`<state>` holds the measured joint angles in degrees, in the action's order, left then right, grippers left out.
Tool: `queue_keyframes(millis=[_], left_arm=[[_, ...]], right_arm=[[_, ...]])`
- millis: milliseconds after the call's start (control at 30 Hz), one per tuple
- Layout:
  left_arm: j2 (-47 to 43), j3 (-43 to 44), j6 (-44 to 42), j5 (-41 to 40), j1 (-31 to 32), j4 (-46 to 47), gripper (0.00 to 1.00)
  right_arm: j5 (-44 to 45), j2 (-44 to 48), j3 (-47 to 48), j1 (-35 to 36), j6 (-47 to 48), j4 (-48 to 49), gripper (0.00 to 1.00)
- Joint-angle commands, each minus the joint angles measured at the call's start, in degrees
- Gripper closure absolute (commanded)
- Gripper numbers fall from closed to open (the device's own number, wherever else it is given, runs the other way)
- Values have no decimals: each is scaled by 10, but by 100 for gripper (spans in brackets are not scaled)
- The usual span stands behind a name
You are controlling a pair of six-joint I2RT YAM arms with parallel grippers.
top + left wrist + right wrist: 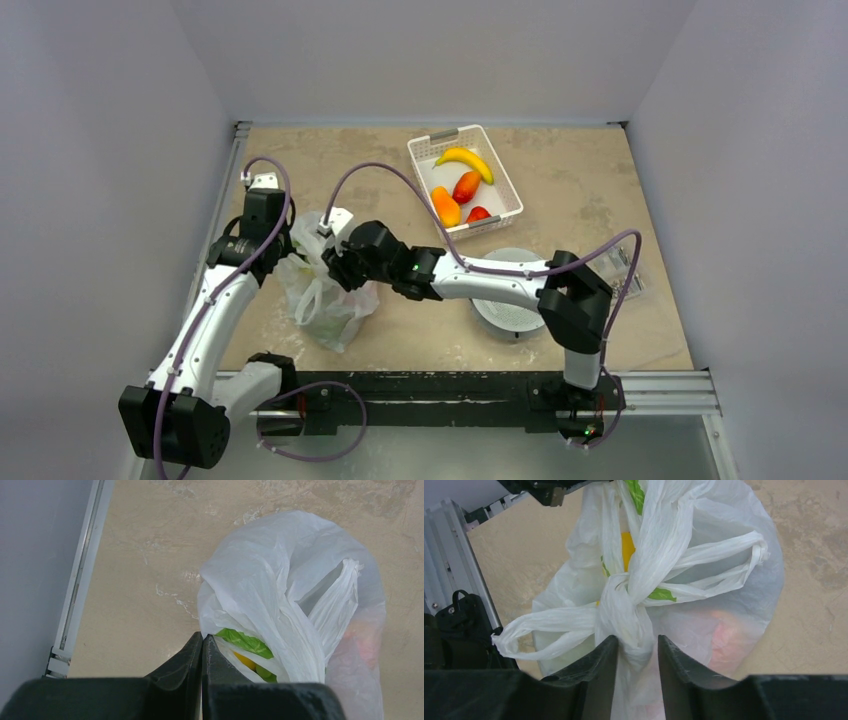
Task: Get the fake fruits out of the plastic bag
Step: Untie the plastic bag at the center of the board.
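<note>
No words or numbers can be read anywhere. The bag holds green and yellow things, but no letters show.

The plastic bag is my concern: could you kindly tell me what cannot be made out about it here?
- All views: the fruits in the plastic bag show only as coloured patches through its film and gaps; kinds and count unclear.
- Right wrist view: the right gripper has its jaws astride the knot; gripping or not, unclear.
- Left wrist view: the left gripper is shut at the bag's edge; any pinched film is hidden.

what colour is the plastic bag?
Translucent white plastic bag, green and yellow things inside; clearest in right wrist view.
</note>
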<state>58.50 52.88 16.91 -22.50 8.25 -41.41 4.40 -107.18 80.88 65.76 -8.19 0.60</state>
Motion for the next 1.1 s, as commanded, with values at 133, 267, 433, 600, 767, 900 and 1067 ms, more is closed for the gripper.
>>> queue_keyframes(millis=[133,267,433,600,767,900,1067], left_arm=[[-7,7,-5,-31,-4,17,100],[2,13,5,-65,-4,2,100],[1,14,11,-87,-5,-6,100],[-16,7,11,-105,-5,3,100],[-19,6,8,-100,-6,7,100],[-31,-1,-3,-75,-5,21,100],[-36,-7,-13,-44,-5,32,100]], right_arm=[[-16,69,-68,3,-44,87,93],[-15,110,-148,3,-75,157,100],[4,181,-281,2,-144,259,100],[46,250,-417,2,-197,355,100],[51,254,-429,3,-172,328,100],[37,245,-375,2,-106,264,99],[19,205,-254,2,-25,144,65]])
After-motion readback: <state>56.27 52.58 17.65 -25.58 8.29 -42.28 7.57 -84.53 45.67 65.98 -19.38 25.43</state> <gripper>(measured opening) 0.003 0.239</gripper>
